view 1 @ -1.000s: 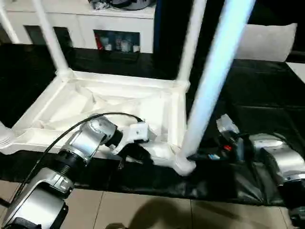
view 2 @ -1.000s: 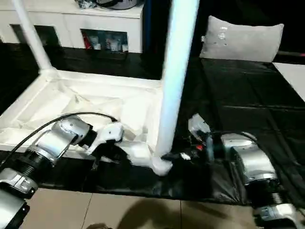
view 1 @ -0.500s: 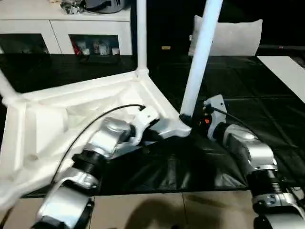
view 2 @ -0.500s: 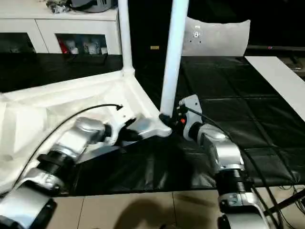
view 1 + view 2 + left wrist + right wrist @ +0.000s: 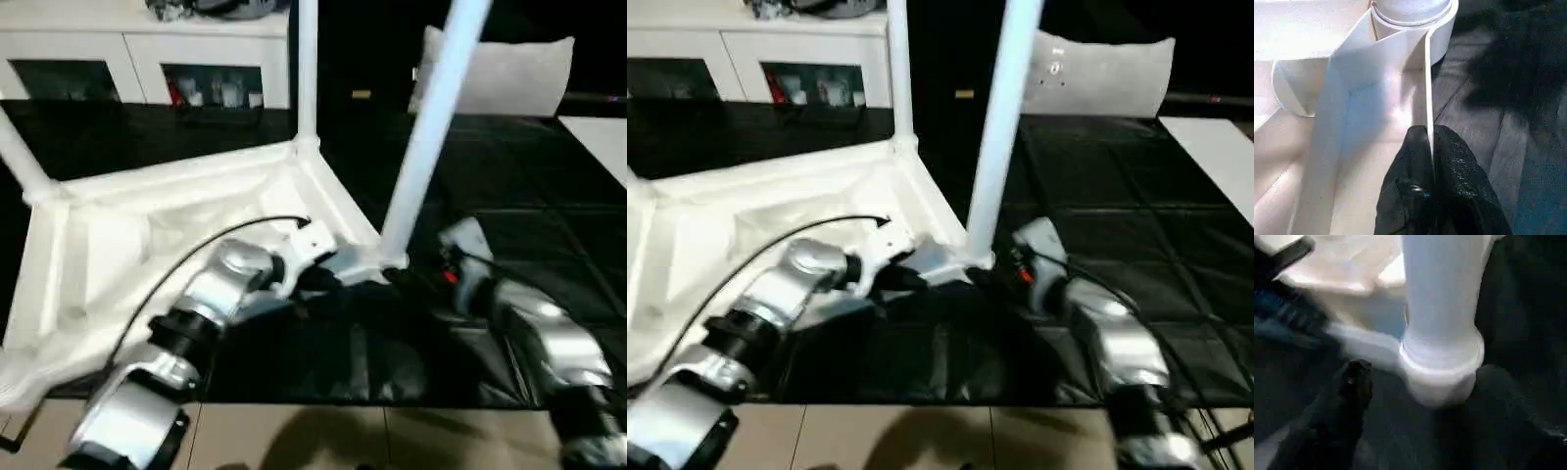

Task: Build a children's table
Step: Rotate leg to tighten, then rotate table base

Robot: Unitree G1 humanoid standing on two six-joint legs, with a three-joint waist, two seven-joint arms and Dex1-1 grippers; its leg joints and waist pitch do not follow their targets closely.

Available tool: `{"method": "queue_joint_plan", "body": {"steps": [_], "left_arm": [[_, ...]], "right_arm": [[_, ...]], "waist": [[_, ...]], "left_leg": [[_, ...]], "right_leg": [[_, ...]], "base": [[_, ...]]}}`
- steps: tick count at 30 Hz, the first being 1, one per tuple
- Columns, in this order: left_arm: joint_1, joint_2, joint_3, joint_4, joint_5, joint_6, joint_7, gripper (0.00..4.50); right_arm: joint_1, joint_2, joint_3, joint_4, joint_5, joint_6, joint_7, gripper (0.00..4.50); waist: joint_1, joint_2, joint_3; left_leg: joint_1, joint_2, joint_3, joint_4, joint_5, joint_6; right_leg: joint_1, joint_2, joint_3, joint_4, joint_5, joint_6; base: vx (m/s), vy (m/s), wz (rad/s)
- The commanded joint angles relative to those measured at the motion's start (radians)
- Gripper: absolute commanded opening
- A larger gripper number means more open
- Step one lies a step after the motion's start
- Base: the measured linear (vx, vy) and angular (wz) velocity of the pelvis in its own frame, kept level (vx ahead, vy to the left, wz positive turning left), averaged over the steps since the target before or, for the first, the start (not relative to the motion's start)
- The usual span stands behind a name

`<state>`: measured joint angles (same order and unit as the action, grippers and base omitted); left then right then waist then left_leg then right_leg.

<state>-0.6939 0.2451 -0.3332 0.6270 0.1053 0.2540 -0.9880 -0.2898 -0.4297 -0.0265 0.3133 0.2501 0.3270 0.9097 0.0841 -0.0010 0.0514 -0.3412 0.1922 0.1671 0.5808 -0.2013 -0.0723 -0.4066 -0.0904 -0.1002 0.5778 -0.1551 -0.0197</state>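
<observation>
On the black mat (image 5: 549,235) the upturned tabletop (image 5: 147,235) lay ribbed side up, with legs standing from its corner sockets: one at the far corner (image 5: 307,69), one at the left edge (image 5: 22,157), and the near leg (image 5: 431,127) rising from the corner socket (image 5: 1442,377) between the two arms. Judging by this, the work was at the seating of that near leg, with the rest of the legs looking already in place.

The left pincer (image 5: 1430,147) was pressed together on the thin rim wall (image 5: 1427,88) of the tabletop just beside that socket, its forearm reaching in low from the left and steadying the piece. The right pincer (image 5: 1418,382) stood spread, one black finger (image 5: 1354,382) on each side of the socket's base and neither clearly touching it, its forearm stretched forward from the right.

Next would likely come a check that the leg sat fully home, then letting go of the rim without tipping the tabletop.
</observation>
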Motion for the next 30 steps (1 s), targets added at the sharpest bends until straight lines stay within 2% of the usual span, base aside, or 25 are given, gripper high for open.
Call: {"method": "queue_joint_plan", "body": {"steps": [1, 2, 3, 6, 7, 10, 12, 14, 16, 18, 20, 23, 24, 25, 27, 28, 29, 30], "left_arm": [[-0.010, 0.022, -0.013, 0.003, 0.017, -0.033, -0.020, 0.00], [-0.006, 0.030, -0.015, 0.002, 0.018, -0.041, -0.024, 0.00], [-0.006, 0.030, -0.015, 0.002, 0.018, -0.041, -0.024, 0.00], [0.006, 0.036, -0.013, -0.002, 0.009, -0.067, -0.029, 0.00], [0.006, 0.036, -0.013, -0.002, 0.009, -0.067, -0.029, 0.00], [0.018, 0.025, 0.002, -0.029, -0.016, -0.055, -0.031, 0.00], [0.023, 0.025, 0.005, -0.046, -0.024, -0.045, -0.039, 0.44], [0.031, 0.029, 0.013, -0.076, -0.037, -0.018, -0.045, 0.55], [0.038, 0.033, 0.018, -0.093, -0.040, -0.011, -0.041, 0.65], [0.071, 0.058, 0.036, -0.156, -0.054, 0.027, -0.038, 0.96], [0.099, 0.081, 0.042, -0.201, -0.057, 0.055, -0.043, 1.06], [0.179, 0.169, 0.050, -0.325, -0.037, 0.110, -0.062, 1.28], [0.179, 0.169, 0.050, -0.325, -0.037, 0.110, -0.062, 1.45], [0.205, 0.200, 0.064, -0.375, -0.047, 0.138, -0.075, 1.53], [0.245, 0.249, 0.099, -0.462, -0.076, 0.191, -0.099, 1.68], [0.251, 0.257, 0.104, -0.474, -0.080, 0.197, -0.103, 1.68], [0.289, 0.315, 0.134, -0.553, -0.100, 0.239, -0.130, 1.77], [0.306, 0.341, 0.146, -0.586, -0.106, 0.257, -0.141, 1.87]], "right_arm": [[0.002, -0.033, -0.040, -0.039, 0.033, 0.006, 0.041, 4.08], [0.014, -0.056, -0.051, -0.048, 0.032, -0.010, 0.052, 4.08], [0.014, -0.056, -0.051, -0.048, 0.032, -0.010, 0.052, 4.35], [0.080, -0.099, -0.071, -0.170, 0.096, 0.013, 0.115, 4.41], [0.080, -0.099, -0.071, -0.170, 0.096, 0.013, 0.115, 4.46], [0.117, -0.102, -0.046, -0.279, 0.155, 0.064, 0.164, 4.46], [0.130, -0.102, -0.025, -0.326, 0.180, 0.099, 0.179, 4.50], [0.127, -0.089, -0.001, -0.373, 0.215, 0.156, 0.182, 4.50], [0.123, -0.080, 0.007, -0.383, 0.221, 0.161, 0.180, 4.50], [0.107, -0.047, 0.034, -0.409, 0.230, 0.160, 0.160, 4.50], [0.091, -0.024, 0.049, -0.409, 0.227, 0.159, 0.150, 4.50], [0.042, 0.024, 0.089, -0.384, 0.199, 0.164, 0.117, 4.50], [0.042, 0.024, 0.089, -0.384, 0.199, 0.164, 0.117, 4.50], [0.018, 0.042, 0.098, -0.357, 0.184, 0.158, 0.099, 4.50], [-0.032, 0.075, 0.110, -0.300, 0.157, 0.144, 0.068, 4.50], [-0.040, 0.080, 0.112, -0.290, 0.154, 0.143, 0.064, 4.50], [-0.093, 0.113, 0.133, -0.227, 0.130, 0.128, 0.046, 4.50], [-0.114, 0.127, 0.145, -0.202, 0.119, 0.121, 0.040, 4.50]], "waist": [[0.005, -0.010, -0.067], [0.005, -0.009, -0.068], [0.006, -0.009, -0.068], [0.011, -0.011, -0.064], [0.013, -0.011, -0.064], [0.013, -0.009, -0.064], [0.013, -0.009, -0.064], [0.012, -0.008, -0.064], [0.014, -0.003, -0.064], [0.014, 0.004, -0.065], [0.010, 0.003, -0.063], [0.004, 0.009, -0.062], [-0.002, 0.010, -0.059], [0.001, 0.004, -0.060], [0.000, 0.013, -0.059], [-0.001, 0.015, -0.059], [0.002, 0.015, -0.059], [-0.001, 0.022, -0.057]], "left_leg": [[-0.012, 0.030, -0.003, -0.062, -0.145, 0.091], [-0.013, 0.031, -0.003, -0.061, -0.132, 0.092], [-0.012, 0.030, -0.002, -0.060, -0.133, 0.092], [-0.010, 0.029, 0.000, -0.060, -0.151, 0.097], [-0.009, 0.030, 0.000, -0.060, -0.153, 0.100], [-0.013, 0.032, -0.003, -0.062, -0.151, 0.099], [-0.011, 0.033, -0.004, -0.063, -0.155, 0.095], [-0.011, 0.034, -0.005, -0.065, -0.156, 0.087], [-0.011, 0.035, -0.006, -0.065, -0.155, 0.081], [-0.012, 0.036, -0.007, -0.066, -0.164, 0.066], [-0.010, 0.036, -0.007, -0.069, -0.177, 0.056], [-0.008, 0.038, -0.010, -0.072, -0.191, 0.032], [-0.010, 0.036, -0.009, -0.074, -0.199, 0.032], [-0.001, 0.037, -0.006, -0.073, -0.208, 0.025], [-0.003, 0.037, -0.007, -0.077, -0.203, 0.013], [-0.002, 0.038, -0.009, -0.076, -0.207, 0.008], [0.000, 0.037, -0.009, -0.075, -0.218, 0.003], [-0.002, 0.037, -0.010, -0.078, -0.227, -0.004]], "right_leg": [[0.067, -0.058, 0.047, -0.068, -0.280, -0.175], [0.067, -0.057, 0.047, -0.063, -0.244, -0.191], [0.066, -0.057, 0.046, -0.064, -0.246, -0.191], [0.066, -0.059, 0.046, -0.073, -0.308, -0.168], [0.066, -0.059, 0.046, -0.073, -0.313, -0.164], [0.065, -0.059, 0.044, -0.072, -0.309, -0.167], [0.065, -0.059, 0.045, -0.073, -0.318, -0.165], [0.064, -0.058, 0.045, -0.072, -0.318, -0.167], [0.063, -0.059, 0.046, -0.069, -0.310, -0.171], [0.063, -0.061, 0.046, -0.068, -0.295, -0.177], [0.061, -0.059, 0.046, -0.070, -0.300, -0.179], [0.059, -0.060, 0.047, -0.065, -0.323, -0.171], [0.058, -0.057, 0.048, -0.068, -0.335, -0.167], [0.053, -0.058, 0.049, -0.070, -0.351, -0.163], [0.052, -0.058, 0.050, -0.067, -0.351, -0.170], [0.051, -0.057, 0.050, -0.064, -0.345, -0.174], [0.051, -0.057, 0.050, -0.062, -0.339, -0.180], [0.049, -0.055, 0.051, -0.061, -0.328, -0.188]], "base": [[0.000, 0.000, 0.00], [0.000, 0.000, 0.00], [0.000, 0.000, 0.00], [0.000, 0.000, 0.00], [0.000, 0.000, 0.00], [0.000, 0.000, 0.00], [0.000, 0.000, 0.00], [0.000, 0.000, 0.00], [0.000, 0.000, 0.00], [0.000, 0.000, 0.00], [0.000, 0.000, 0.00], [0.000, 0.000, 0.00], [0.000, 0.000, 0.00], [0.000, 0.000, 0.00], [0.000, 0.000, 0.00], [0.000, 0.000, 0.00], [0.000, 0.000, 0.00], [0.000, 0.000, 0.00]]}}
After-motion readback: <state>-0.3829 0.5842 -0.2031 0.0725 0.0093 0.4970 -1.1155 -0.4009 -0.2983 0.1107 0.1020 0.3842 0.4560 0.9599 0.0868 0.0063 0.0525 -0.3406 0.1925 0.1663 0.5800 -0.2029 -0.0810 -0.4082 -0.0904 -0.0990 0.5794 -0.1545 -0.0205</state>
